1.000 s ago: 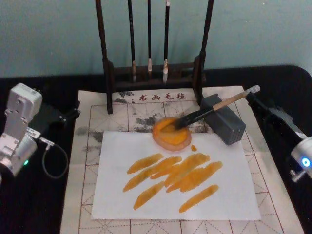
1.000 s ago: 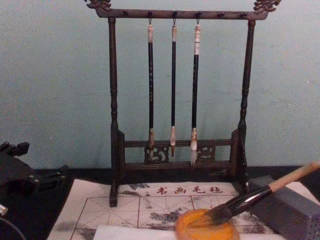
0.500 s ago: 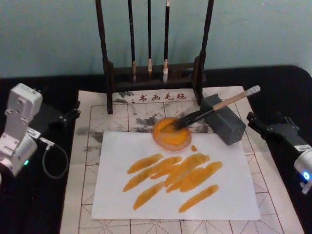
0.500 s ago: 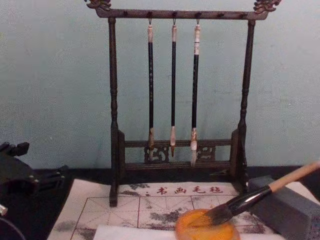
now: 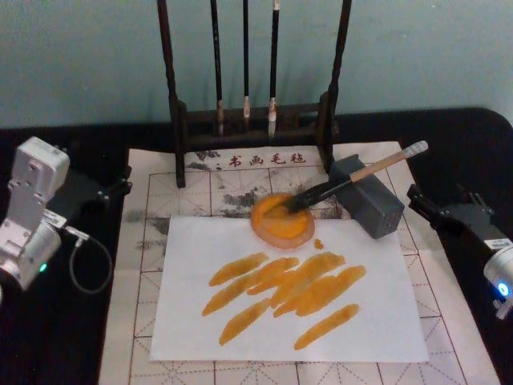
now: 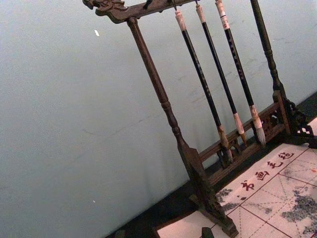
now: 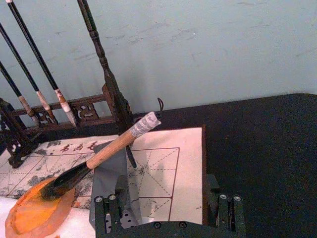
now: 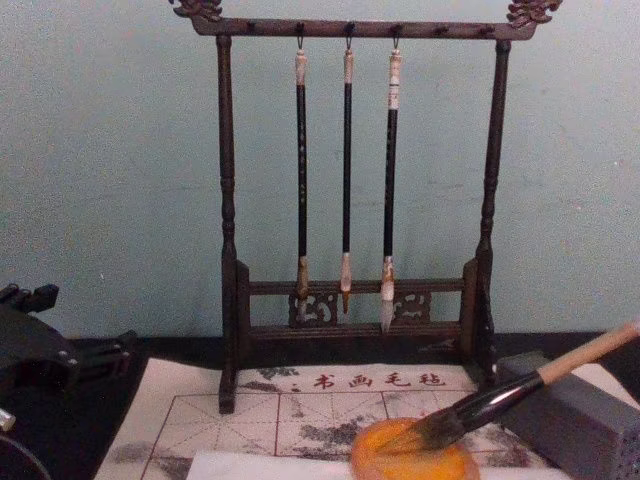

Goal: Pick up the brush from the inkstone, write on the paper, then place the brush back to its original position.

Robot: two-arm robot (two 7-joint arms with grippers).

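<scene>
The brush lies free, its dark bristles in the orange inkstone and its pale handle propped on a grey block. The white paper in front of the inkstone carries several orange strokes. My right gripper sits open on the black table right of the block, a little apart from the brush's white end cap. In the right wrist view the brush and the inkstone lie beyond the open right gripper, nothing held. My left gripper rests at the mat's left edge.
A dark wooden rack with three thin hanging brushes stands behind the inkstone. The ink-stained grid mat lies under the paper. A cable loops beside the left arm. Black tabletop lies on both sides.
My right gripper has drawn back from the brush's end cap, toward me and to the right. The brush stays propped on the block and the left arm has not moved.
</scene>
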